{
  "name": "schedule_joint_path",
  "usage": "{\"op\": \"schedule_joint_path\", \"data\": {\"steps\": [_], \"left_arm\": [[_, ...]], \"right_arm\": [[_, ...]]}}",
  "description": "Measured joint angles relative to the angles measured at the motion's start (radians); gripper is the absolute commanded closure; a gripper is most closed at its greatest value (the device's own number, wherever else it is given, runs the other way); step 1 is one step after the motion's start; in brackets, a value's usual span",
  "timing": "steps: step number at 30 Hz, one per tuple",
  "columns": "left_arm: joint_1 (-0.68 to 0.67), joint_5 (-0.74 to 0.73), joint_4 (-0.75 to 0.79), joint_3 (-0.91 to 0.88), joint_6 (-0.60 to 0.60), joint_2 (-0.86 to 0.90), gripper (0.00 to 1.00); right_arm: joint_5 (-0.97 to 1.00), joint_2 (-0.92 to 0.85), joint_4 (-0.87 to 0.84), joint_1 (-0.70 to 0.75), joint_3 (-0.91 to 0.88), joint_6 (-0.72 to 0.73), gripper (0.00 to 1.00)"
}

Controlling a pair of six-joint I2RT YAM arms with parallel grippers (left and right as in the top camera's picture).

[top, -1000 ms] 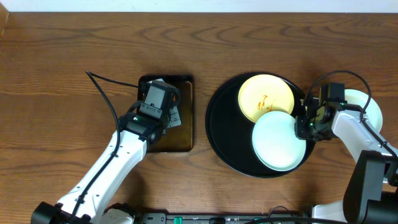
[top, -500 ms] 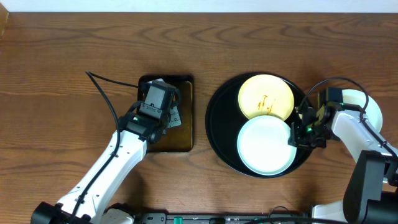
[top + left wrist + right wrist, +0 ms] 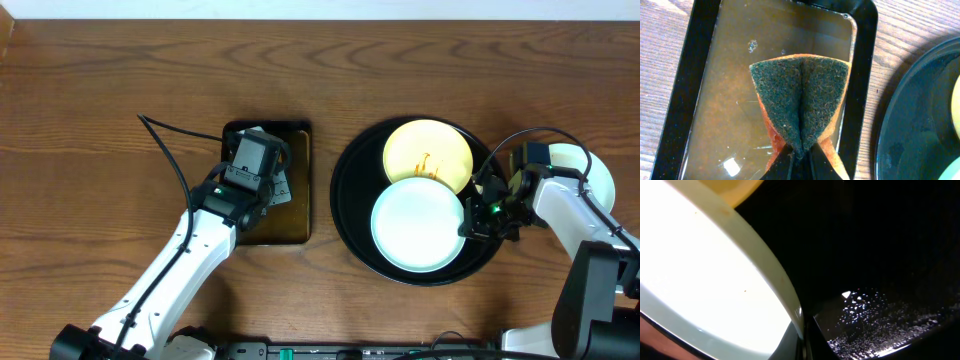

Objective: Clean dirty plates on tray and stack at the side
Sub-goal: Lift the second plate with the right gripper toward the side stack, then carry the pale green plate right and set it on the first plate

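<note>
The large black round tray (image 3: pixel 352 205) holds a pale yellow plate (image 3: pixel 426 152) with an orange-brown smear and a mint-green plate (image 3: pixel 418 225) that overlaps the yellow one's near edge. My right gripper (image 3: pixel 474 218) is shut on the green plate's right rim; in the right wrist view the rim (image 3: pixel 782 287) runs into the jaws (image 3: pixel 802 340) above the wet black tray (image 3: pixel 880 255). Another pale plate (image 3: pixel 592 170) lies on the wood at the far right, partly behind my right arm. My left gripper (image 3: pixel 800 159) is shut on a folded orange and dark-green sponge (image 3: pixel 800 100).
A small rectangular dark tray (image 3: pixel 300 190) with brownish liquid (image 3: pixel 725 90) sits left of the round tray, under the sponge. A black cable (image 3: pixel 165 140) on my left arm loops above the wood at the left. Bare wood-grain tabletop (image 3: pixel 100 100) surrounds both trays.
The right gripper has slid the mint-green plate leftward across the black tray, toward its middle. The left arm and sponge have not moved.
</note>
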State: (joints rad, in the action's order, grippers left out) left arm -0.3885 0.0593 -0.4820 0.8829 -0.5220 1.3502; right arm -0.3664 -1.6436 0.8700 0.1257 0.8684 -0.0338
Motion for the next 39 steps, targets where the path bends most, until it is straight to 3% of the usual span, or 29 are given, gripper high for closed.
{"op": "schedule_joint_path", "data": {"steps": [15,22,30,39], "left_arm": [[0.000,0.000,0.000,0.000,0.000,0.000,0.92],[0.000,0.000,0.000,0.000,0.000,0.000,0.92],[0.000,0.000,0.000,0.000,0.000,0.000,0.92],[0.000,0.000,0.000,0.000,0.000,0.000,0.92]], "right_arm": [[-0.080,0.049,-0.017,0.000,0.052,-0.018,0.99],[0.044,0.194,-0.056,0.000,0.176,0.032,0.99],[0.185,0.353,-0.063,-0.023,0.196,0.042,0.99],[0.480,0.470,-0.085,-0.246,0.196,0.045,0.99]]}}
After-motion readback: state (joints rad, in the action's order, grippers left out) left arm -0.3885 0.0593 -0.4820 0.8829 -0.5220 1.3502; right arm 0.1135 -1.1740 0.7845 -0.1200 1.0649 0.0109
